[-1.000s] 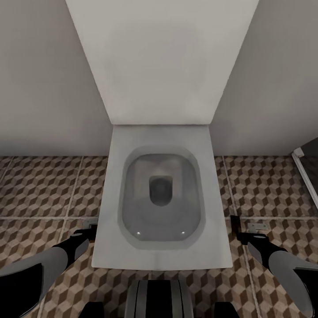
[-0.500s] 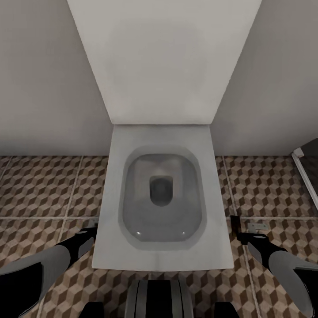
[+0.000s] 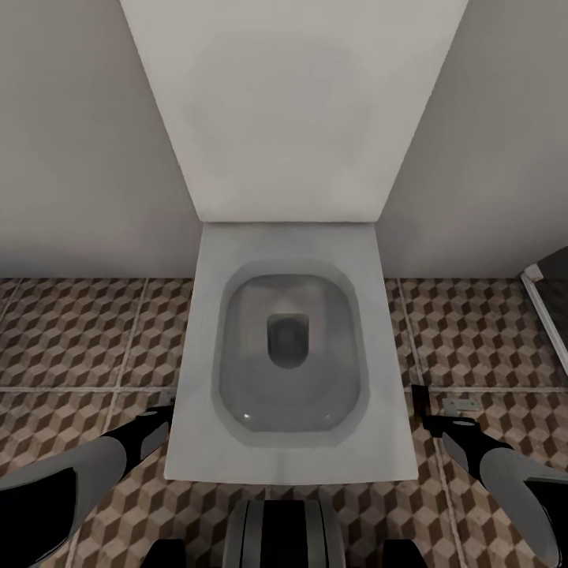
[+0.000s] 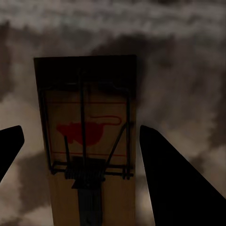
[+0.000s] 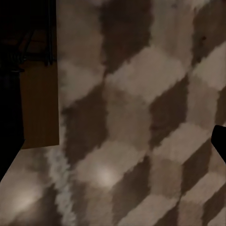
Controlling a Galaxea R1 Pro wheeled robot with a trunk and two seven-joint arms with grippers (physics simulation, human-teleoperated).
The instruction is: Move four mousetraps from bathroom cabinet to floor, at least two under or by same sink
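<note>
A tan mousetrap (image 4: 87, 141) with a dark wire bar and a red mouse mark lies flat on the shadowed bathroom floor (image 3: 71, 331), between the spread fingers of my left gripper (image 4: 81, 129). That gripper (image 3: 162, 412) is open and low beside the toilet's left side. My right gripper (image 3: 424, 401) is open too, low at the toilet's right side. Another mousetrap (image 5: 40, 94) lies on the cube-patterned tiles next to one finger of the right gripper (image 5: 113, 141). The cabinet and the bathroom sink are out of view.
A white toilet (image 3: 288, 355) with its raised lid stands straight ahead against the grey wall, between my two arms. A small flat rectangle (image 3: 460, 405) lies on the tile by the right gripper. A dark doorway edge (image 3: 548, 292) shows at far right.
My left forearm has shifted slightly forward along the toilet's left side. The right arm and the toilet have not moved.
</note>
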